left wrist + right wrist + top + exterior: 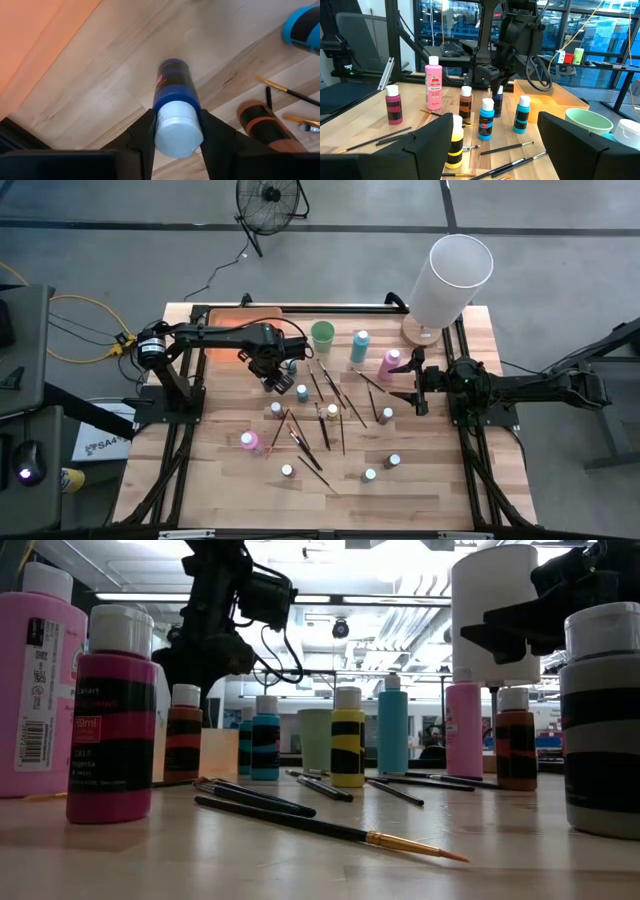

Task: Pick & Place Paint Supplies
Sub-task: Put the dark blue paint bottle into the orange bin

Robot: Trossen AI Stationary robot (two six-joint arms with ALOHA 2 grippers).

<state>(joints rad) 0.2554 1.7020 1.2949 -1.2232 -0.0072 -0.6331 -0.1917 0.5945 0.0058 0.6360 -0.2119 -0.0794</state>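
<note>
Left gripper point(176, 137): dark matte fingers point(141, 137) clenched on the pale cap of the dark blue bottle point(173, 85), one on each side, touching it.
Dark blue bottle: smooth plastic cylinder, standing upright on the bench near the orange tray point(228, 350) at the far left corner (long axis vertical, cap upward); its red label patch is too blurred to read.
Right gripper point(413, 388): released, jaws wide apart, nothing between them, hanging near the right edge.
Bench point(430, 480): pale wood planks with visible grain and seams.
Small bottles: round, banded in black, flat pale caps; a magenta one point(110, 715) stands close to the low camera, its label print is unreadable at this scale; a yellow one point(347, 737) and a brown one point(516, 739) stand further back.
Tall pink bottle point(434, 83): slim, white nozzle cap, upright, red-and-green label, text illegible.
Tall blue bottle point(360, 345): upright, just beside the green cup point(322, 335) near the far edge.
Brushes point(325, 420): thin dark handles, lying flat, scattered mid-bench at differing angles; the nearest one point(330, 829) has a gold ferrule and an orange tip.
White cylinder point(448, 278): smooth, tall, at the far right corner.
</note>
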